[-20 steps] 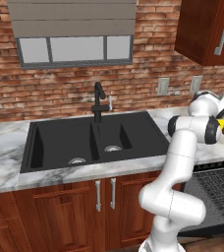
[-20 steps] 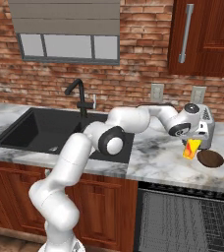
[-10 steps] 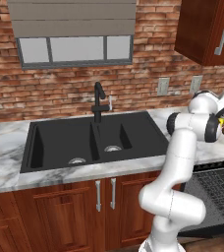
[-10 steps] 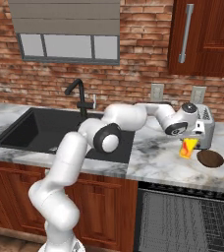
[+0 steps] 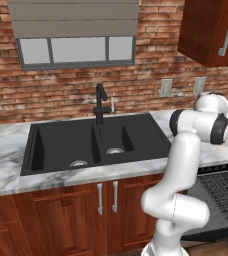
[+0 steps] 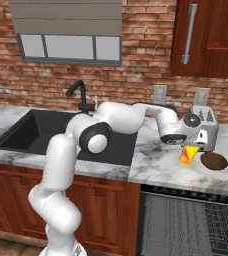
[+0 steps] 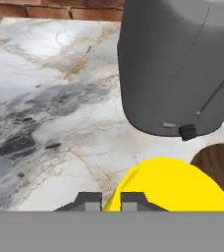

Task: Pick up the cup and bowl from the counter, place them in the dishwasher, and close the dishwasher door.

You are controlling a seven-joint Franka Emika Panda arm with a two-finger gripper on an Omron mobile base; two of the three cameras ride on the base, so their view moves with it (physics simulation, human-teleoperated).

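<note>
Gripping the rim of the small bright yellow-orange cup [image 6: 187,155], the two-finger gripper [image 6: 192,146] has its jaws pinched nearly shut on the cup wall; the hand view shows the two dark tips close together at the cup's edge. Compared with a second ago, the cup hangs slightly lower and tilted, apparently clear of the white-and-grey veined marble counter [image 6: 158,160], so the lowering seems under way. The shallow dark brown round bowl [image 6: 214,160] sits on the counter just beside the cup, in front of the silver toaster [image 6: 205,127], untouched. Below, the black dishwasher [image 6: 191,225] stands open, its dark grey wire rack [image 6: 206,227] exposed. Judgement: the cup is secured and next needs carrying down into the rack; the bowl and door closing remain.
</note>
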